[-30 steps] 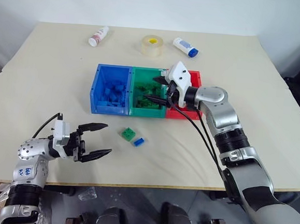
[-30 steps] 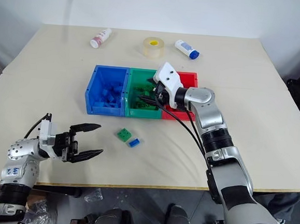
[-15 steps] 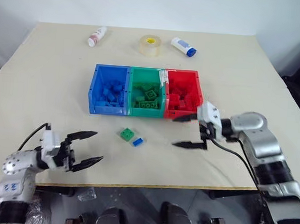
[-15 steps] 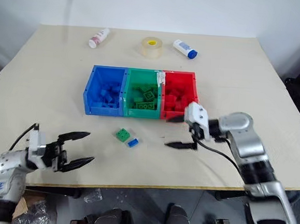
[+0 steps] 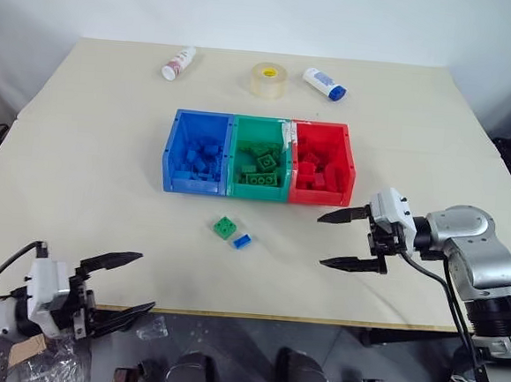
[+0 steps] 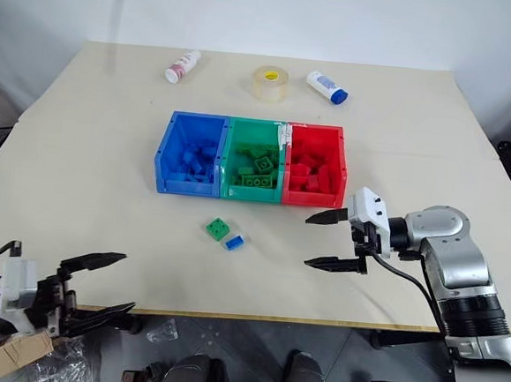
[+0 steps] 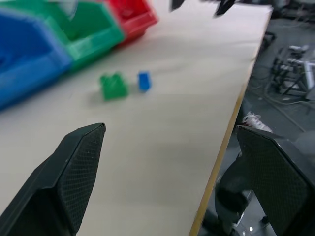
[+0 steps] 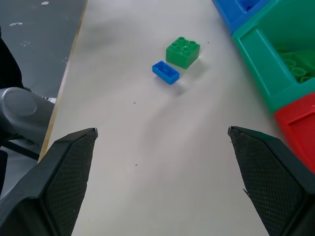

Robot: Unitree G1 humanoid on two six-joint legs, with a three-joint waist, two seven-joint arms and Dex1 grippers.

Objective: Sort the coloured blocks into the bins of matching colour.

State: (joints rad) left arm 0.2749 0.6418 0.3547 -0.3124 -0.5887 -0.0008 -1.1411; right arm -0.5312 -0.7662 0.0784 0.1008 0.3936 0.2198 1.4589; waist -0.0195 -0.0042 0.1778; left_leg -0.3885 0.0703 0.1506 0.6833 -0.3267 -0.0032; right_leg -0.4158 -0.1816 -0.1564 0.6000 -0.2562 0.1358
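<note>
Fingers, right gripper (image 5: 351,241): spread wide, nothing held, positioned beside the red bin.
Fingers, left gripper (image 5: 117,282): spread wide, nothing held, at the worktop's (image 5: 89,169) near edge.
Green block (image 5: 224,227): on the worktop, just beside the blue block (image 5: 241,240), before the bins (image 5: 257,191).
Bins: filled with matching blocks.

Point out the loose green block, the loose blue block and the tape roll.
green block (image 5: 224,227), left eye view, studded top face.
blue block (image 5: 241,240), left eye view, top face.
tape roll (image 5: 267,79), left eye view, front wall.
</note>
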